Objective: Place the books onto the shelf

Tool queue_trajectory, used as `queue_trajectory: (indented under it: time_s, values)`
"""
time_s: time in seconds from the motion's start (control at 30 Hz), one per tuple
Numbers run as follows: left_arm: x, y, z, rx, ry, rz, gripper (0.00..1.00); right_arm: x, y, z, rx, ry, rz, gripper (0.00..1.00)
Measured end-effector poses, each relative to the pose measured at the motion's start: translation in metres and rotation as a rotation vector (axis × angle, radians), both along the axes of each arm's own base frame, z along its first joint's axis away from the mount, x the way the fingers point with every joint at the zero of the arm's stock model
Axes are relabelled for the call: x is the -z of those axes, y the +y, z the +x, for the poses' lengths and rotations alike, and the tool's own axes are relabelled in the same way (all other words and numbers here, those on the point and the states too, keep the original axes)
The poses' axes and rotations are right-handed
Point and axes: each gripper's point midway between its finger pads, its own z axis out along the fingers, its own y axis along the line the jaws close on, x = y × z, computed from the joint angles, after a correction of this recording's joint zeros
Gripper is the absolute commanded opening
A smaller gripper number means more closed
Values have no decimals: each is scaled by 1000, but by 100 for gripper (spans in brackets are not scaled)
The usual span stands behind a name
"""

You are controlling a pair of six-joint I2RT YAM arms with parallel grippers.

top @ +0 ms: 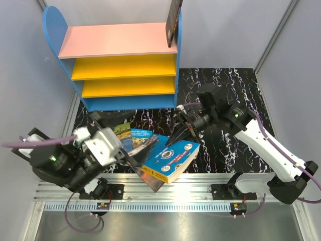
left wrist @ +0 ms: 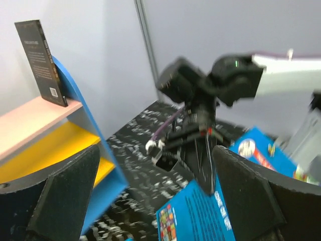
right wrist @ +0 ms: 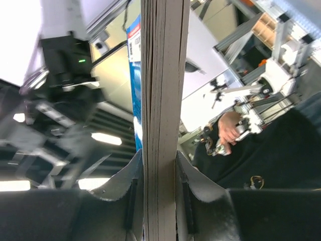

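- Right jaws clamped on blue-covered book (top: 173, 159), tilted, near centre of tabletop (top: 235, 90).
- Left jaws wide apart, empty, near left beside more books (top: 131, 136).
- Dark book (top: 173, 20) upright on shelf (top: 120, 40), pink top board, far right end.

Top view: taken from above and behind the arm bases, angled down over table (top: 230, 85) and shelf (top: 115, 40). Left wrist view: aimed low across the table toward the right arm (left wrist: 230, 75); shelf shared with top view. Right wrist view: held close against the page edges of the blue-covered book.
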Motion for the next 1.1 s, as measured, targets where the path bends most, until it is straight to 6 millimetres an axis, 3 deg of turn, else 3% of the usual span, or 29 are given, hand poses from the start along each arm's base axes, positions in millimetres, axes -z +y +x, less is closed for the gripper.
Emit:
queue_trajectory:
  time_s: [0.1, 0.2, 0.33, 0.5, 0.67, 0.93, 1.1]
  values:
    - [18, -8, -3, -22, -68, 109, 99, -13, 4, 2, -10, 22, 39, 0]
    - [19, -3, 0, -30, -80, 143, 99, -29, 8, 6, -30, 52, 82, 0]
    - [0, 6, 6, -32, -65, 109, 99, -43, 10, 8, -72, 77, 122, 0]
    - [-32, 19, 12, -18, -33, 49, 99, -42, 6, 13, -102, 115, 135, 0]
    - [-38, 28, 14, 30, -3, 27, 99, -38, 7, 42, -78, 155, 136, 0]
    - [-26, 23, 5, 97, 1, 58, 99, -37, 10, 121, 48, 156, 155, 0]
    - [-3, 22, 2, 123, -6, 91, 99, -45, 13, 127, 30, 48, 225, 0]
